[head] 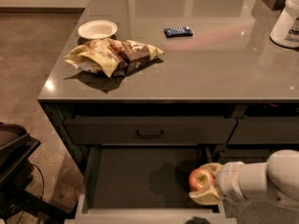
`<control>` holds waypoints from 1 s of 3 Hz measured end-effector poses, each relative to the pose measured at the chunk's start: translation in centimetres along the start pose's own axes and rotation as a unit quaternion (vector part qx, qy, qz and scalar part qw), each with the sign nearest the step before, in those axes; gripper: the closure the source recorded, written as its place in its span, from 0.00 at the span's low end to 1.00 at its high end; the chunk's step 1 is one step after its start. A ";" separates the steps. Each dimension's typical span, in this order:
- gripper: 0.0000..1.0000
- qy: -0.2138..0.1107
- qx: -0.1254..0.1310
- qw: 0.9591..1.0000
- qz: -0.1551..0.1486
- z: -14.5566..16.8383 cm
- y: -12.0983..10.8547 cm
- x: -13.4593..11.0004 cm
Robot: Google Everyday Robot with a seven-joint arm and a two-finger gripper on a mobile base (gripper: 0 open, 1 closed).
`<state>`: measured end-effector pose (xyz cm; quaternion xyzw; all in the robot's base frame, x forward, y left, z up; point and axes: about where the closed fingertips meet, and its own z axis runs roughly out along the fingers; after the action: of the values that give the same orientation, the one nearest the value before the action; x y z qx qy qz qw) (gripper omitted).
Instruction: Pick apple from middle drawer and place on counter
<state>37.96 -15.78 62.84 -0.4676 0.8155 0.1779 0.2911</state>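
The red and yellowish apple (199, 179) is at the right side of the open middle drawer (135, 178), a dark grey shallow drawer with a lighter front edge. My gripper (204, 183) reaches in from the right on a white arm, and its pale fingers (205, 197) are shut on the apple, one above and one below it. The apple casts a shadow on the drawer floor to its left. The grey-brown counter (210, 59) spans the top of the view above the drawers.
On the counter lie a crumpled chip bag (112, 55), a white bowl (97, 29), a small blue packet (178, 31) and a white jug (287, 20) at the far right. The closed top drawer (149, 130) with a black handle overhangs the open one. A dark object (14, 157) stands at the left.
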 end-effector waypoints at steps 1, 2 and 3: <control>1.00 0.010 0.061 0.998 -0.025 -6.7 1.6 -2.4; 1.00 0.020 0.094 0.994 -0.046 -9.3 1.7 -4.0; 1.00 0.020 0.094 0.994 -0.046 -9.3 1.7 -4.0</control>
<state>35.20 -17.48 72.58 -0.4790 0.8118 0.0773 0.3249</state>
